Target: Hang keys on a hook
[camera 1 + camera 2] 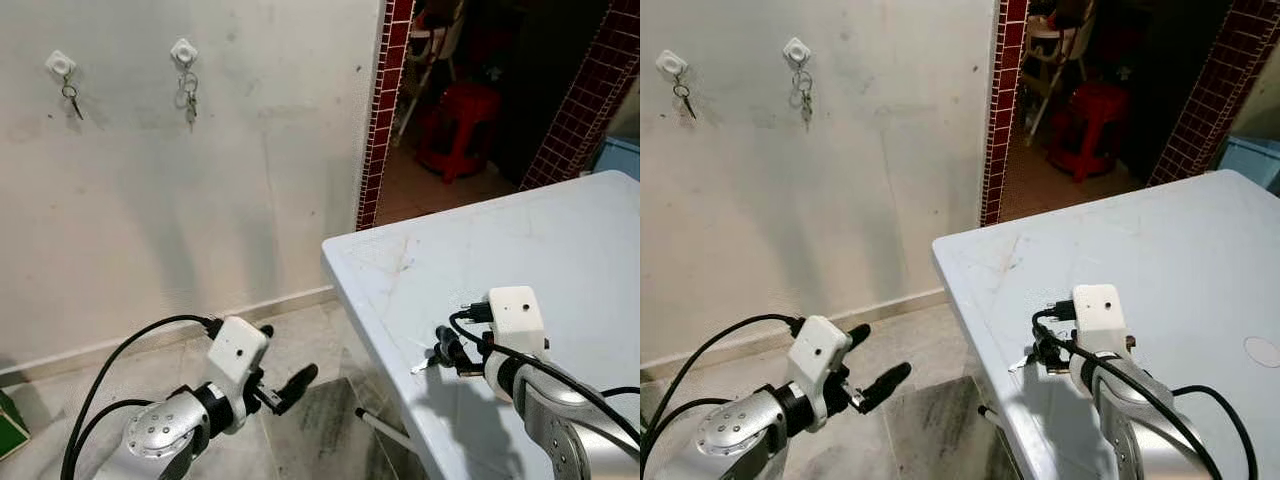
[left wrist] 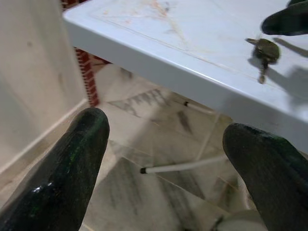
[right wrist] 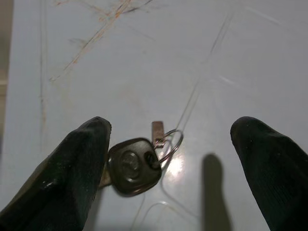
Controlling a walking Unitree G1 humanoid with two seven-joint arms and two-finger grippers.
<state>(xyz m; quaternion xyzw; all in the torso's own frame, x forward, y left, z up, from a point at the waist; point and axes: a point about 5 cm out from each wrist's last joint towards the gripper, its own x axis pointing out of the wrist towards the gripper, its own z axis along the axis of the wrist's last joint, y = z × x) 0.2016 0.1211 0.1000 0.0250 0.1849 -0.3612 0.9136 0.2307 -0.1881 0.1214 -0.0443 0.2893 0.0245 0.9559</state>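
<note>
A bunch of keys with a black-headed key (image 3: 134, 166) and a metal ring lies on the white table (image 1: 560, 250) near its left edge. My right gripper (image 3: 172, 132) is open and straddles the bunch, which lies below the fingers (image 3: 67, 178). In the eye views the keys (image 1: 424, 366) peek out just left of the right gripper (image 1: 447, 350). Two white wall hooks (image 1: 60, 64) (image 1: 183, 50) high on the left wall each hold a hanging key. My left gripper (image 1: 285, 360) is open, at about table-top height beside the table and well below the hooks.
A doorway framed in red tile (image 1: 385, 110) opens right of the wall, with a red stool (image 1: 458, 115) inside. A white table leg bar (image 1: 385, 428) runs under the table corner. A blue box (image 1: 615, 155) stands beyond the table.
</note>
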